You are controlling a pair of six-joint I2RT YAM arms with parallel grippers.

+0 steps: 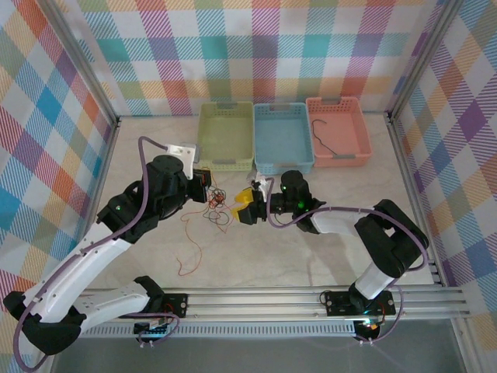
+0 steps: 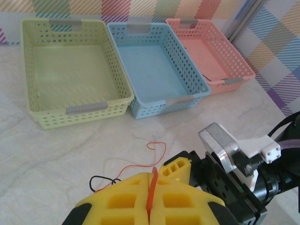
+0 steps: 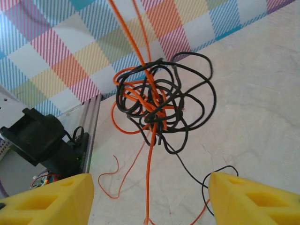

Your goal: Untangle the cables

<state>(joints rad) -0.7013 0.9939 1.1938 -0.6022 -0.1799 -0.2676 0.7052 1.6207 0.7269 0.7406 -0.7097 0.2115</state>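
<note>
A knot of red-orange and black cables [image 1: 217,207] hangs between the two grippers near the table's middle; loose red-orange ends trail toward the front [image 1: 189,260]. In the right wrist view the knot [image 3: 159,105] hangs ahead of and above my right gripper [image 3: 150,201], whose yellow fingers [image 3: 51,199] stand wide apart and open around a red-orange strand, not touching it. My left gripper [image 2: 151,180] is shut on a red-orange cable [image 2: 151,190] that runs up through the pads. From above, the left gripper [image 1: 206,188] sits left of the knot and the right gripper [image 1: 247,207] right of it.
Three baskets line the back: yellow-green [image 1: 203,136], blue [image 1: 258,140] and pink [image 1: 361,128], the pink one holding a single black cable [image 1: 321,138]. The right arm's wrist [image 2: 234,173] sits close beside the left gripper. A metal rail [image 1: 272,299] runs along the front edge.
</note>
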